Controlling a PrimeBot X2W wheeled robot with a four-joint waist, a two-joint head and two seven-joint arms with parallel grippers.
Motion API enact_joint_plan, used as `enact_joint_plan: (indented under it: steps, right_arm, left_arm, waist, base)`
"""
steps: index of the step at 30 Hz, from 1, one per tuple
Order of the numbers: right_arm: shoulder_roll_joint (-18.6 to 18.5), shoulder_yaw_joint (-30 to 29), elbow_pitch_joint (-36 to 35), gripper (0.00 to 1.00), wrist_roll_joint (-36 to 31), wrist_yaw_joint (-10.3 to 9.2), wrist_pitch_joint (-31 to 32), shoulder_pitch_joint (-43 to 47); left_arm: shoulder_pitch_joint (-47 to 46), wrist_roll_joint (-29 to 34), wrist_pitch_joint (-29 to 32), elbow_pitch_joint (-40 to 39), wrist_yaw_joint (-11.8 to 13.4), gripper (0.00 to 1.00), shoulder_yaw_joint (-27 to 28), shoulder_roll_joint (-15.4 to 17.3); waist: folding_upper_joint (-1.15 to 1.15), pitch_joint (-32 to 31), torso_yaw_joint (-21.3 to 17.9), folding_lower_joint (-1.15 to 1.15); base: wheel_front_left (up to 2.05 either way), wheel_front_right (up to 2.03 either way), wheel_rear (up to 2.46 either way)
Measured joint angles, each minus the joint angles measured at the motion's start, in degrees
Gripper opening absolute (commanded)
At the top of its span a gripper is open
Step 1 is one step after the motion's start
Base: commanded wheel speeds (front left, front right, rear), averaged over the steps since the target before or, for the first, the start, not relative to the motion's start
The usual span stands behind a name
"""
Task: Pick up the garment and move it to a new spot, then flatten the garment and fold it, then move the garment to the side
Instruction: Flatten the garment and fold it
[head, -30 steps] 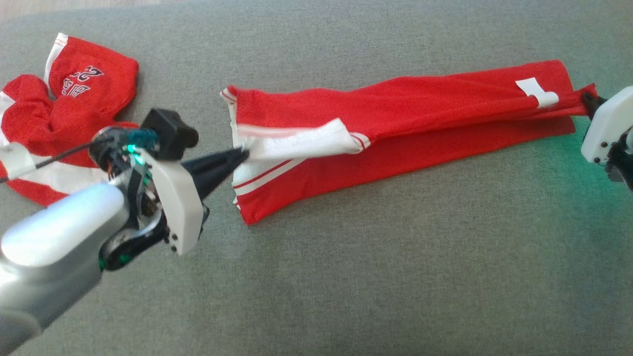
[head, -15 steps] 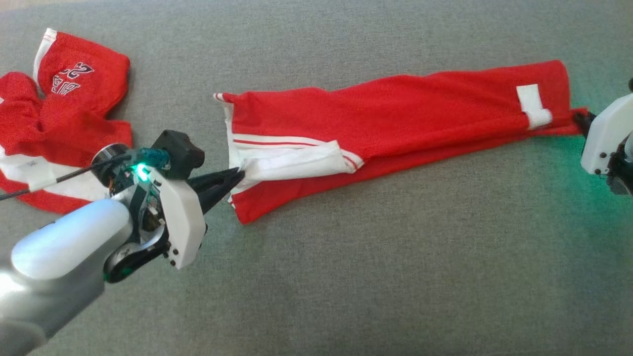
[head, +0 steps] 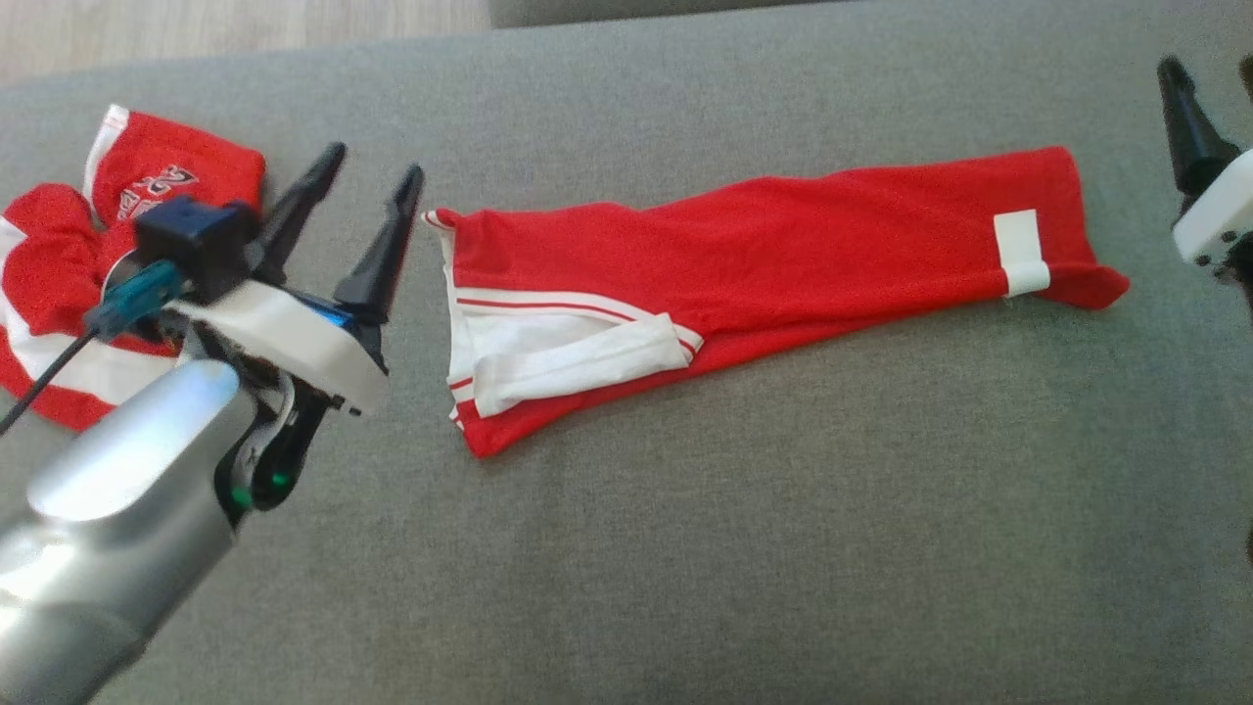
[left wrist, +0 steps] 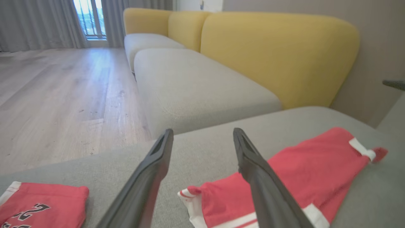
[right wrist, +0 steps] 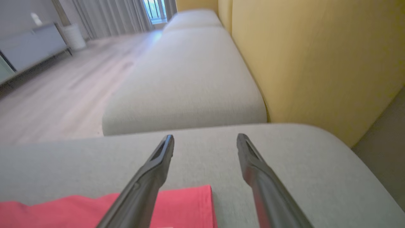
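**A:** What were the left fingers [head: 387, 240] doing?

**B:** They were spread wide and held nothing. They hung just beside the garment's [head: 783, 235] striped white end and did not touch it.

**A:** And the right fingers [head: 1186, 127]?

**B:** They were spread wide too, with nothing in them. They were near the garment's other end, the one with the white tag.

**A:** Why was there one pair at each end?

**B:** I think they had pulled the garment long and straight, so it would lie flat for folding.

**A:** Was it different a second ago?

**B:** Yes. Back then both pairs were pinched shut on the garment's ends, and the cloth was stretched tight. By this moment both had let go and lifted off. The garment lay loose and flatter on the grey sofa seat [head: 685, 548].

**A:** What else was there?

**B:** Some other red clothes [head: 59, 235] were bunched up, well apart from the garment, out past its striped end.
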Motion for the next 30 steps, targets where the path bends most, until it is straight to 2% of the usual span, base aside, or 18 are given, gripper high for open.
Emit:
enact_joint_plan:
  steps: [3,5,6,7,10,13,20,24,30]
  right_arm:
    - [1.71,-1.3,-4.2,1.0,-1.98,0.0,-6.43,2.71]
    - [3.12,-2.35,-6.76,1.0,-3.07,0.0,-10.15,5.31]
    - [3.12,-2.35,-6.76,1.0,-3.07,0.0,-10.15,5.31]
    - [3.86,-2.86,-8.02,1.0,-3.66,0.0,-11.77,6.71]
    - [6.54,-4.49,-11.55,1.0,-5.77,0.0,-15.78,10.94]
    - [9.92,-6.49,-14.38,1.0,-8.16,0.0,-18.47,15.17]
    - [16.6,-9.45,-17.72,1.0,-13.24,0.0,-19.35,24.8]
    - [17.83,-10.22,-18.55,1.0,-15.34,0.0,-19.31,27.69]
    - [18.39,-11.15,-20.24,1.0,-16.19,0.0,-18.24,27.66]
  left_arm:
    - [2.94,-0.73,-3.35,-0.49,2.69,1.0,4.37,-1.33]
    - [5.55,-0.69,-3.85,-1.99,4.63,1.0,8.65,-2.59]
    - [5.55,-0.69,-3.85,-1.99,4.63,1.0,8.65,-2.59]
    - [7.17,-0.09,-3.85,-3.24,5.55,1.0,11.88,-3.56]
    - [12.75,4.54,-4.16,-7.33,6.67,1.0,21.21,-7.05]
    - [20.25,10.81,-4.26,-9.0,6.52,1.0,26.87,-10.37]
    - [34.43,19.94,-4.26,-8.18,1.37,1.0,36.5,-18.67]
    - [37.08,24.57,-4.26,-6.47,-1.98,1.0,40.01,-21.74]
    - [37.22,29.25,-4.26,-5.02,-6.37,1.0,43.48,-24.63]
  waist:
    - [0.0,-1.42,0.02,0.0]
    - [0.0,-2.37,0.12,0.0]
    - [0.0,-2.37,0.12,0.0]
    - [0.0,-2.82,0.21,0.0]
    - [0.0,-3.87,0.52,-0.01]
    - [0.0,-4.79,0.85,-0.01]
    - [0.0,-6.18,1.4,-0.01]
    - [0.0,-6.19,1.56,0.0]
    - [0.0,-5.55,1.87,0.0]
  base:
    - [0.0,0.0,0.0]
    - [0.0,0.0,0.0]
    - [0.0,0.0,0.0]
    - [0.0,0.0,0.0]
    - [0.0,0.0,0.0]
    - [0.0,0.0,0.0]
    - [0.0,0.0,0.0]
    - [0.0,0.0,0.0]
    - [0.0,0.0,0.0]
